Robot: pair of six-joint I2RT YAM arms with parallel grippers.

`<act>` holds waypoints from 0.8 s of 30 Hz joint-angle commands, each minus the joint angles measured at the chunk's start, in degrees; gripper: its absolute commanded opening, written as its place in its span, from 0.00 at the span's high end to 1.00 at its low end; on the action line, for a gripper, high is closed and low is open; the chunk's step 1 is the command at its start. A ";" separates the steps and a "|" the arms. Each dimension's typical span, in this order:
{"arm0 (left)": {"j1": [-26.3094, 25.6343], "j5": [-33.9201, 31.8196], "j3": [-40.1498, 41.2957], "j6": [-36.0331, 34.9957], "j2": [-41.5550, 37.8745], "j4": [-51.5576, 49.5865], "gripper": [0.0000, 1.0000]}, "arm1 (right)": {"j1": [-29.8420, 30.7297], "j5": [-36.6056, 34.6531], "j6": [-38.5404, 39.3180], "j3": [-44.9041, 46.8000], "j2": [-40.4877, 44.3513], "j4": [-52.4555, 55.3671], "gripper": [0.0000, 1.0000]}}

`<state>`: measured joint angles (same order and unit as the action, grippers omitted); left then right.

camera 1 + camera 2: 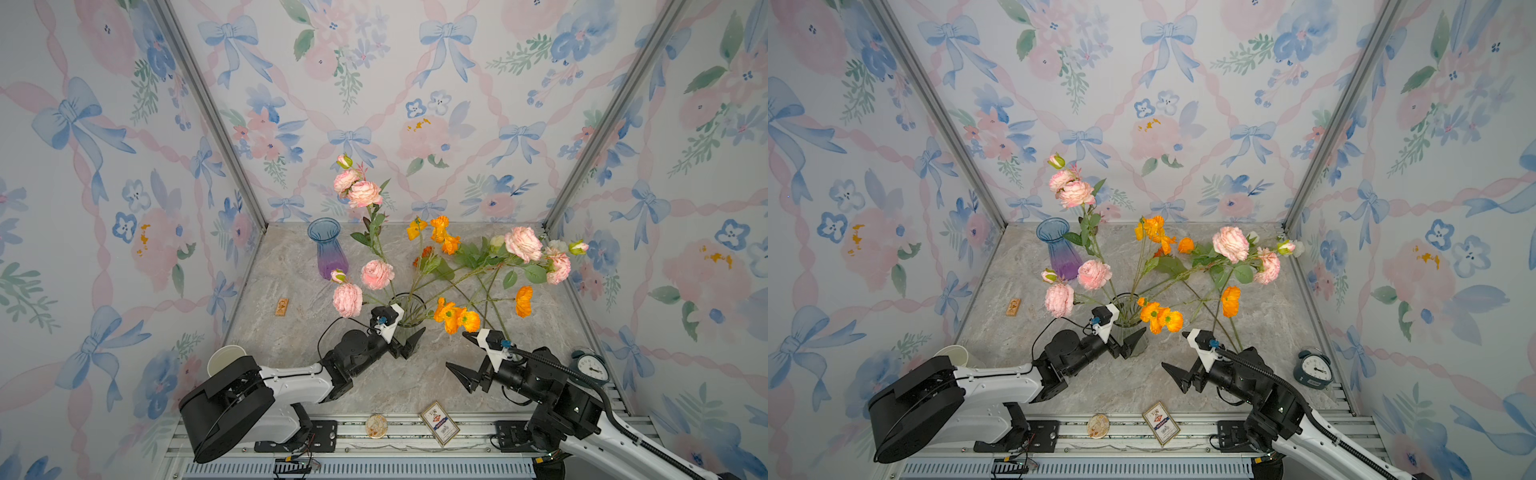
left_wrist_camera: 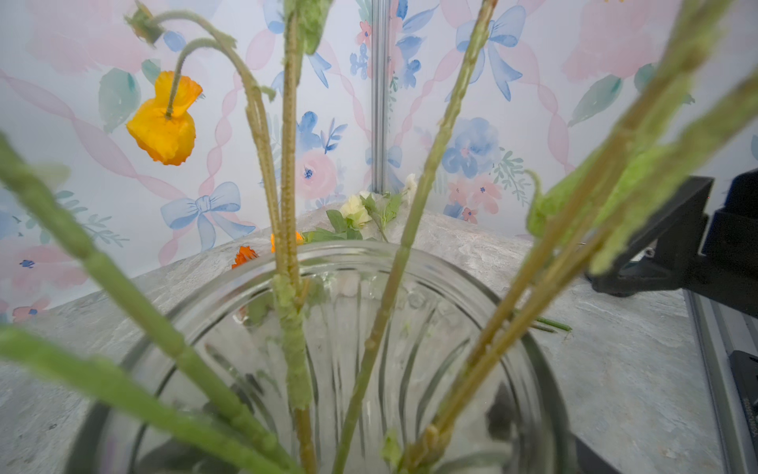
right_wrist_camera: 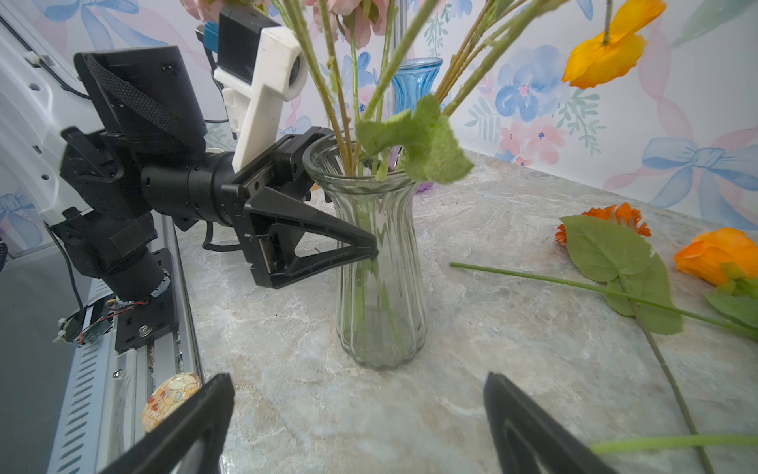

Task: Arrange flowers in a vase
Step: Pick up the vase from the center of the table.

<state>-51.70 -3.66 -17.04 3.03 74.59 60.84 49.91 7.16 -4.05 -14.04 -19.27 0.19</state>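
A clear ribbed glass vase (image 1: pixel 409 322) (image 3: pixel 379 287) stands mid-table and holds several flowers: pink ruffled blooms (image 1: pixel 377 274) and orange poppies (image 1: pixel 455 318) on long green stems (image 2: pixel 295 328). My left gripper (image 1: pixel 409 329) (image 1: pixel 1129 328) is open, its jaws on either side of the vase. One finger (image 3: pixel 328 246) lies against the glass waist, and I cannot tell if it presses. My right gripper (image 1: pixel 457 350) (image 3: pixel 359 376) is open and empty, raised in front of the vase. An orange rose (image 3: pixel 713 250) and white blooms (image 2: pixel 355 209) lie on the table.
A blue-to-purple glass vase (image 1: pixel 326 249) stands at the back left. A paper cup (image 1: pixel 226 359) sits near the left arm and an alarm clock (image 1: pixel 590 368) at the right. A card box (image 1: pixel 439 424) and a round badge (image 1: pixel 376 424) lie on the front rail, with a small tag (image 1: pixel 281 306) at the left.
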 commanded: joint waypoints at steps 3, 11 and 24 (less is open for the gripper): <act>0.29 -0.12 -2.07 -0.21 1.66 2.61 0.06 | -0.52 0.74 -0.73 -0.28 -0.43 -1.63 0.03; 0.37 -0.17 -4.14 -1.41 4.49 3.30 0.17 | -0.52 1.10 -0.87 -1.15 -1.60 -2.55 0.03; 1.09 2.82 -7.16 -5.77 1.80 5.12 0.47 | -2.06 1.41 -0.01 -4.99 -7.95 -5.33 0.03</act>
<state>-51.37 -2.33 -20.60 -0.03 79.55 60.20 48.97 7.77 -3.99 -16.62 -26.00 -2.04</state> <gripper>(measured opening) 0.632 0.969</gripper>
